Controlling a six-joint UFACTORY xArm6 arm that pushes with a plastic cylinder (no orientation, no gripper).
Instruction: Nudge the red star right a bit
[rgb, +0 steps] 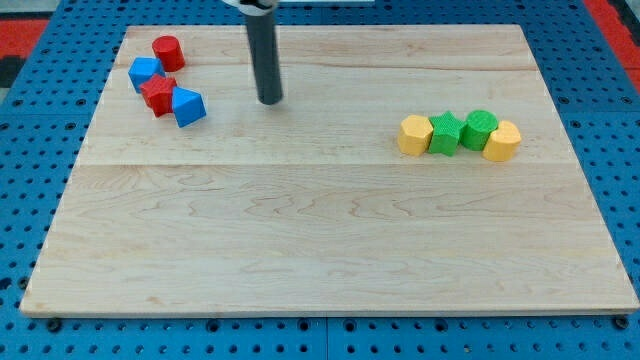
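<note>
Red star (157, 94) between two blue blocks, my tip (270, 101) well right of it, touching nothing

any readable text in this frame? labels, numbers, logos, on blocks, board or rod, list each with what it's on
None: no word, number, logo or sign is readable anywhere in the camera view.
The wooden board, the dark rod ending at my tip, the red star and the other coloured blocks show plain, unmarked surfaces.

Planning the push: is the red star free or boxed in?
Boxed in: red star touches blue blocks.
</note>
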